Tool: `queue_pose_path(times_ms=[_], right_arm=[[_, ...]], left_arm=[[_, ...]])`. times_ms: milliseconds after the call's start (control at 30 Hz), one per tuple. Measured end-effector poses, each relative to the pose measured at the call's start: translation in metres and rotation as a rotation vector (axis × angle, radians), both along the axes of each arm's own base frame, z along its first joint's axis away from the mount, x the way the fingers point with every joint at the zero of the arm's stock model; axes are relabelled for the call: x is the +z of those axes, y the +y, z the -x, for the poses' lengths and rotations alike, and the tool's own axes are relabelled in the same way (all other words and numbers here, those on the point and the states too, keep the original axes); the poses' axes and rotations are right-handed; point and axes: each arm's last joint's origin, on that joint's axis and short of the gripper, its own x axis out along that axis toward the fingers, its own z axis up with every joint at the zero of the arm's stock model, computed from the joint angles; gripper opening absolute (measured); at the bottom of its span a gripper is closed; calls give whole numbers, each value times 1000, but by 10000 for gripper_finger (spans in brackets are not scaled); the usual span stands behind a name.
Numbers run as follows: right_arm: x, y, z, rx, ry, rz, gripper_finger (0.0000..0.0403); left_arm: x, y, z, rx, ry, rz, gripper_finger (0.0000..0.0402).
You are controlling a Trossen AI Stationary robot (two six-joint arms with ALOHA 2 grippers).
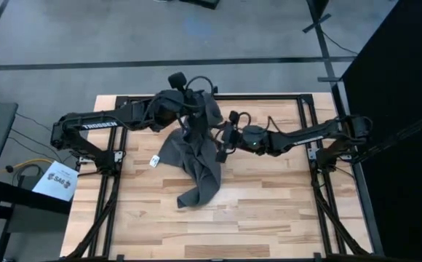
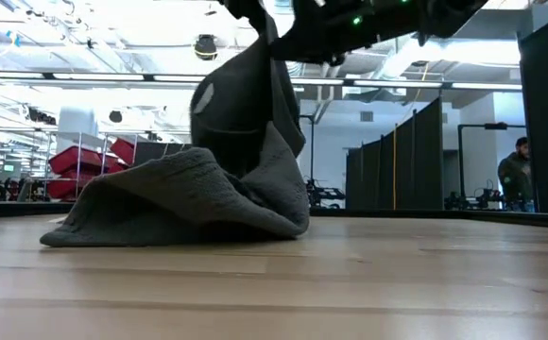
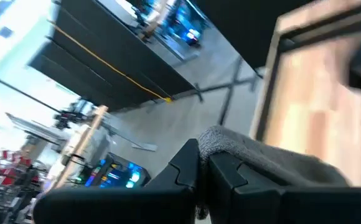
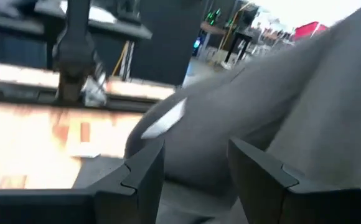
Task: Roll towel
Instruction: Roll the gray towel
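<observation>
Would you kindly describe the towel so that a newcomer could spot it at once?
Look at the middle of the wooden table, between the two dark arms. There the left gripper holds up the towel, whose lower part trails on the wood. It is the only fabric: plain dark grey, with a white tag.

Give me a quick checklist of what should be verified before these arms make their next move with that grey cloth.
1. Left pincer grips the towel: ok, its fingers are closed on a fold of the edge.
2. Right pincer grips the towel: not ok, its fingers stand open with cloth between them.
3. Towel flat enough to roll: not ok, it is bunched and partly lifted, with one end trailing on the table.
4. White label located: ok, at the cloth's edge nearest the left arm's base.
5. Towel within the table's edges: ok.
6. People clear of the table: ok, one person stands far off.
</observation>
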Motion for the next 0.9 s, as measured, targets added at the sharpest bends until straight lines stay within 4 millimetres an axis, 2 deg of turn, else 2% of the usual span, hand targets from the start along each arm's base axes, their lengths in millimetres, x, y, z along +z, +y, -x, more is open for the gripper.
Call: queue_pose_path(times_ms=[167, 300, 467, 667, 900], right_arm=[[-22, 6, -20, 23, 63, 33, 164], [-42, -10, -43, -17, 148, 85, 164], [-33, -20, -62, -21, 261, 172, 163], [-33, -27, -62, 32, 482, 282, 163], [-41, -42, -56, 32, 604, 308, 163]], left_arm=[[6, 12, 4, 32, -13, -34, 0], [3, 13, 5, 41, -3, -17, 0], [-2, 12, 6, 40, 38, 7, 0], [-7, 11, 10, 49, 84, 39, 0], [-9, 11, 11, 51, 109, 46, 0]])
